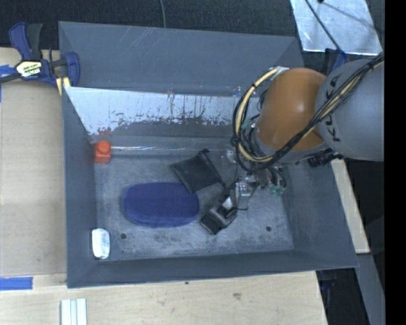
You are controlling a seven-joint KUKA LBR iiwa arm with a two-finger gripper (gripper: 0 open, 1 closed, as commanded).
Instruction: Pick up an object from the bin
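My gripper hangs low over the bin floor right of centre, below the arm's orange cover. Just under it, to its lower left, lies a small black block with a pale face; whether the gripper touches the block I cannot tell. A flat black wedge-shaped piece rests a little up and left of the gripper. A large blue oval pad lies on the floor to the left, its right end close to the small black block.
A small orange piece sits against the far-left wall. In the near-left corner lies a small white capsule-like thing. The arm and its cables cover the bin's right side.
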